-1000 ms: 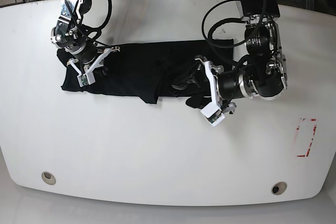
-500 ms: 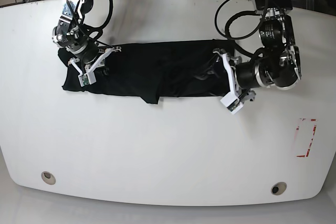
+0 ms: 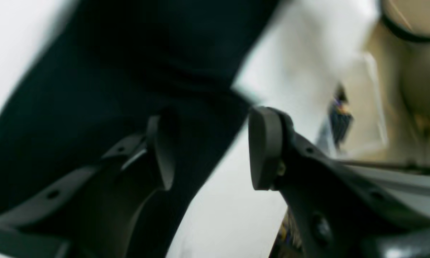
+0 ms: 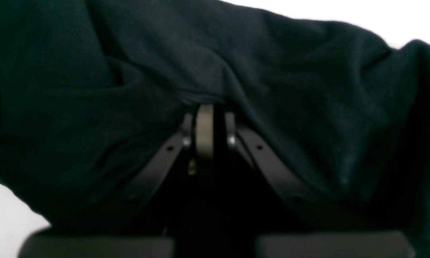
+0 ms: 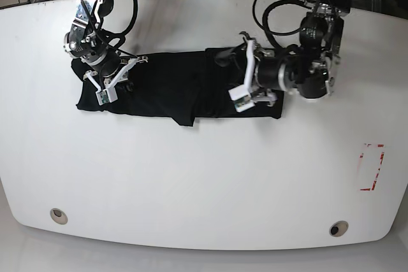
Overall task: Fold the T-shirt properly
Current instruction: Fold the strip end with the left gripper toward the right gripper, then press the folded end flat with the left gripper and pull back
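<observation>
Black T-shirt (image 4: 272, 71) filling nearly whole view, creased, bunched just ahead of right gripper (image 4: 205, 111). Fingers pinched together on a fabric fold.

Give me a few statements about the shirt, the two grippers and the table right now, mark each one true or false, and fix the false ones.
1. The T-shirt is black. True.
2. The right gripper is wide open above bare table. False: its jaws are shut, with shirt fabric bunched at their tips.
3. The left gripper has a clear gap between its fingers. True.
4. The shirt hangs off the table edge. False: it lies wholly on the white tabletop.
5. A red mark lies on the table, apart from the shirt. True.
</observation>
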Controlling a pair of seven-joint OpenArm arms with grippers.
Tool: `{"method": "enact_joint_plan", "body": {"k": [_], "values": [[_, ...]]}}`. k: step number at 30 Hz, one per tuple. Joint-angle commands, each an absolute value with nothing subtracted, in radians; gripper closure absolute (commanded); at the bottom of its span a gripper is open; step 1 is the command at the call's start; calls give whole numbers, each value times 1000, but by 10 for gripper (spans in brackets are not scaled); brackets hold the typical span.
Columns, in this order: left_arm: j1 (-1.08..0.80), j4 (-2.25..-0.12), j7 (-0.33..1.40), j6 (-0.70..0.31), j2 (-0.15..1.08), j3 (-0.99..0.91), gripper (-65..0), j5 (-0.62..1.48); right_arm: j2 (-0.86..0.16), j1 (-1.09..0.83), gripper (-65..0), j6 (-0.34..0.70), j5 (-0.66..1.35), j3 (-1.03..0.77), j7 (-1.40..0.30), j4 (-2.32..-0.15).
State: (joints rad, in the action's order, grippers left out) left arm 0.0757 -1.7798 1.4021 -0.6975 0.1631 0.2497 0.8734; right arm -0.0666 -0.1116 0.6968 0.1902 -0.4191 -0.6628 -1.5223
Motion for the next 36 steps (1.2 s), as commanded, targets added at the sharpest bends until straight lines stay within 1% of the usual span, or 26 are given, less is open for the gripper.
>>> {"method": "enact_joint_plan", "body": {"k": [1, 5, 9, 15, 20, 22, 26, 29, 34, 36], "values": [[142, -1793, 1380, -698, 163, 295, -292, 895, -71, -107, -41, 698, 182, -420, -680, -1532], [186, -1797, 1380, -698, 151, 297, -289, 901, -71, -108, -41, 698, 179, -420, -680, -1532], [191, -1821, 1379, -698, 154, 219, -289, 895, -71, -108, -41, 698, 179, -420, -680, -1532], [183, -1828, 1374, -698, 205, 104, -287, 885, -71, -108, -41, 698, 182, -420, -680, -1532], [113, -1831, 1316, -698, 236, 35, -281, 794, -71, -104, -41, 698, 185, -420, -680, -1532], [81, -1831, 1273, -698, 239, 22, -253, 742, -71, -101, -41, 698, 185, -420, -680, -1532], [21, -1827, 1205, -698, 252, 19, -174, 628, -70, -99, -41, 698, 185, -420, -680, -1532], [-15, -1824, 1156, -698, 251, 19, -139, 527, -70, -99, -41, 698, 185, -420, -680, -1532], [-67, -1824, 1066, -698, 245, 21, -135, 401, -70, -99, -41, 698, 185, -420, -680, -1532], [-74, -1822, 1058, -698, 228, 21, -135, 369, -70, -99, -41, 698, 185, -420, -680, -1532]]}}
